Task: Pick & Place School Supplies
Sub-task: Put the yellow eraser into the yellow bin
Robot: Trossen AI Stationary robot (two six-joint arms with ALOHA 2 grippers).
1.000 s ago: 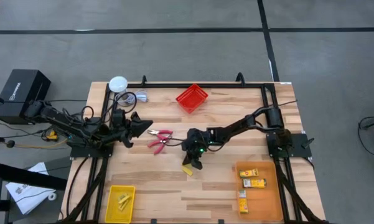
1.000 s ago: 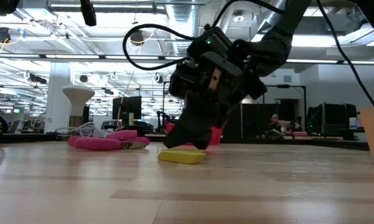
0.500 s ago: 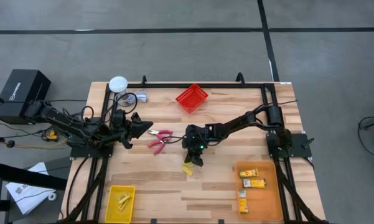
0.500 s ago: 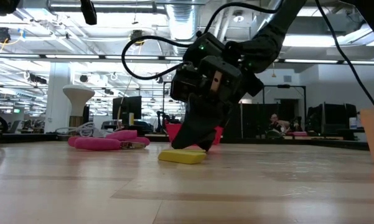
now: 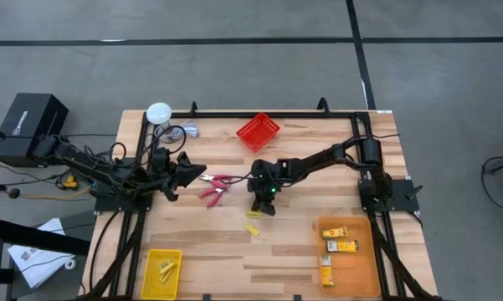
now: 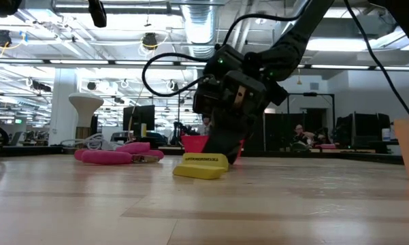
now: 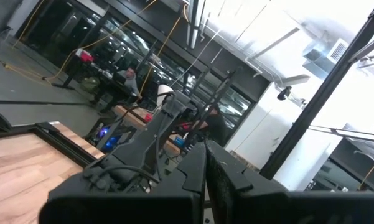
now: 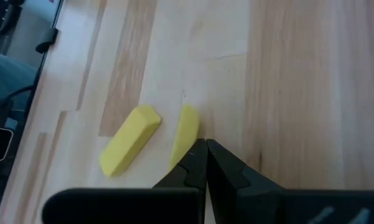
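From above, the right gripper (image 5: 262, 209) hangs near the middle of the bench (image 5: 293, 251), jaws closed on nothing, with a yellow piece (image 5: 252, 228) lying just at its 7 o'clock; the left gripper (image 5: 197, 167), jaws closed and empty too, waits at 9 o'clock beside the pliers (image 5: 213, 186). At bench level the right gripper (image 6: 221, 158) tips down right behind the yellow pieces (image 6: 199, 167). Its wrist camera shows two yellow pieces (image 8: 129, 147) side by side off the closed tips (image 8: 205, 149).
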